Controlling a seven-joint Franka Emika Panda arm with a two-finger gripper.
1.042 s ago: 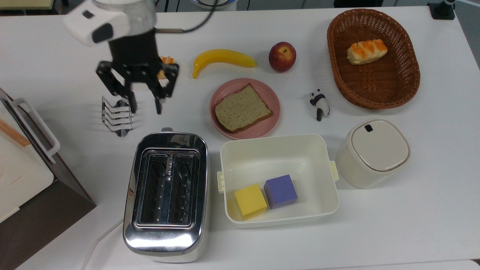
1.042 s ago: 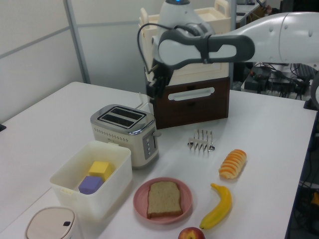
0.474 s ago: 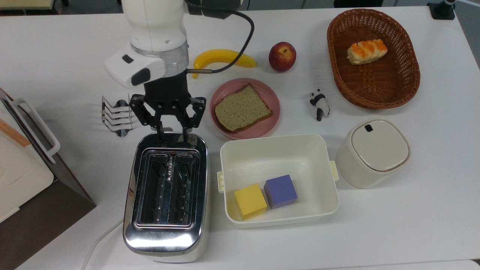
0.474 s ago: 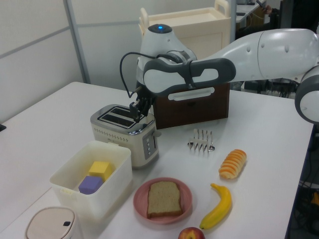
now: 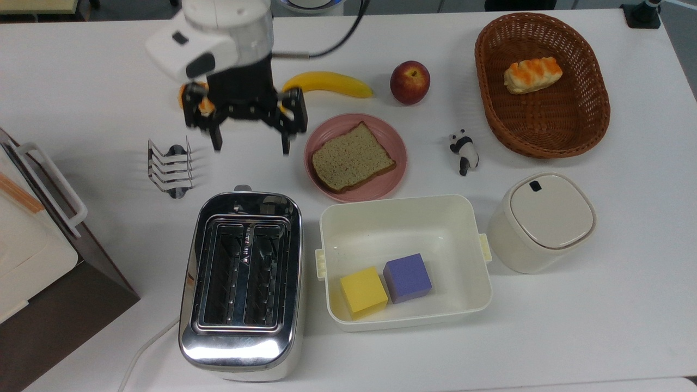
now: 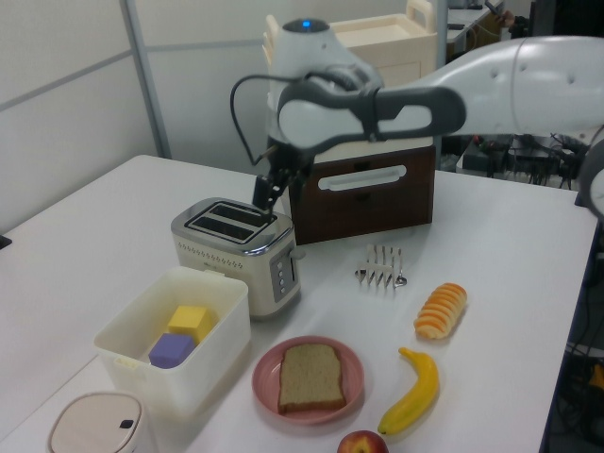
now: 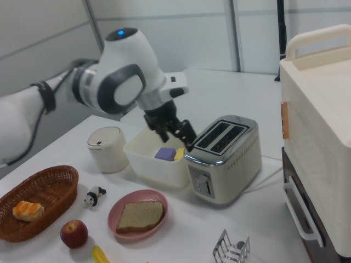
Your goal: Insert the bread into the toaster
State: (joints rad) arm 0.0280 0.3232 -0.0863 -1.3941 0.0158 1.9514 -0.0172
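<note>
bread slice (image 5: 352,158) flat on plate (image 5: 392,133), toaster (image 5: 242,283) slots lengthwise

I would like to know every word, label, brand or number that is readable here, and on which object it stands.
None can be read.
The toaster has small buttons and a dotted row on its front panel, but no legible markings.
The white bin lid has only a dark notch, no text.

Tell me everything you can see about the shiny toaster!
The toaster is a big chrome box with rounded corners, mirror-shiny on top. Two long dark slots with wire grids sit side by side, both empty. It stands upright on the white table beside the cream bin, and a white cord leaves one end. Nothing grips it.
</note>
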